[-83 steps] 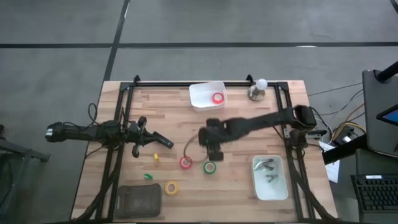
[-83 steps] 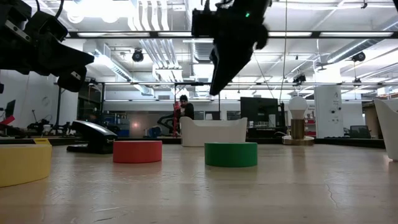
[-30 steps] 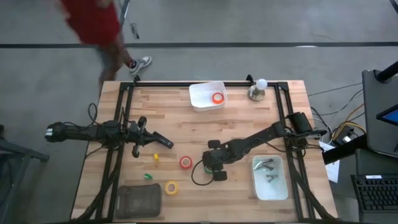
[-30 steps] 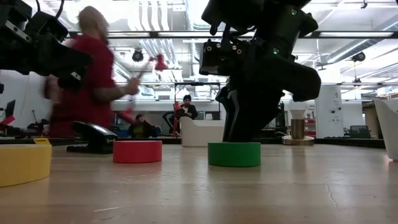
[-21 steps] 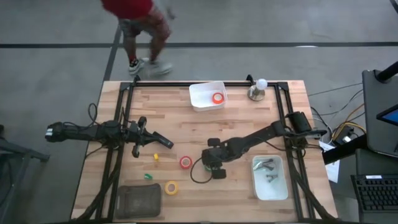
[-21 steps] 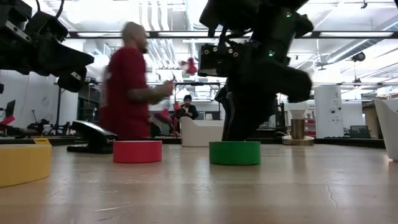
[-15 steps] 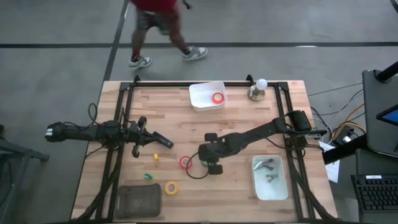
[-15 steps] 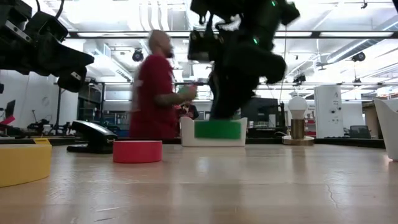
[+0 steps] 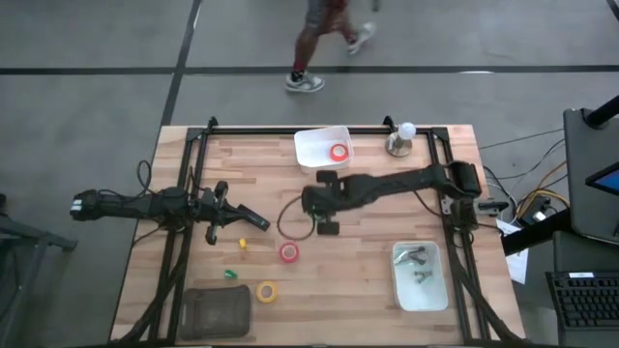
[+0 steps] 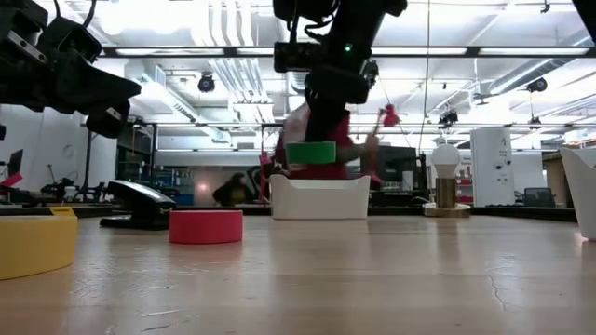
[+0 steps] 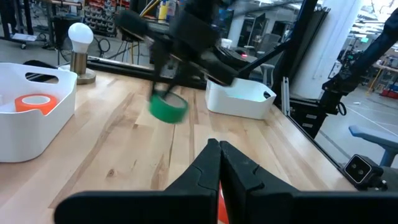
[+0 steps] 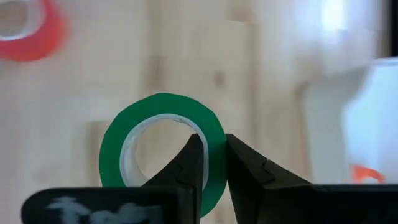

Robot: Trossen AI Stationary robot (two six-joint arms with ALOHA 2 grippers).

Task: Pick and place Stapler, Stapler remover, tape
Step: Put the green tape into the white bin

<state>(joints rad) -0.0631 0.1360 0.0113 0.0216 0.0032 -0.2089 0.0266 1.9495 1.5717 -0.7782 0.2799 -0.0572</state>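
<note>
Since the earlier frames, the green tape roll (image 12: 163,151) has been lifted off the surface (image 9: 387,280) and carried toward the white bin (image 9: 322,148). The right jaws (image 12: 208,163) are clamped on the roll's wall, one finger inside the open centre and one outside. In the low view the green roll (image 10: 310,153) is seen suspended clear of the wood, in front of the bin. The right gripper (image 9: 311,201) is positioned near mid-surface, just short of the bin, in which a red roll (image 9: 338,152) lies. A second red roll (image 9: 289,252) and a yellow roll (image 9: 266,290) are left on the surface, well apart from the gripper. The left jaws (image 11: 219,155) are pressed together on nothing, and the left gripper (image 9: 253,221) is held at the left side. A person (image 9: 329,39) is noted on the floor beyond the surface.
</note>
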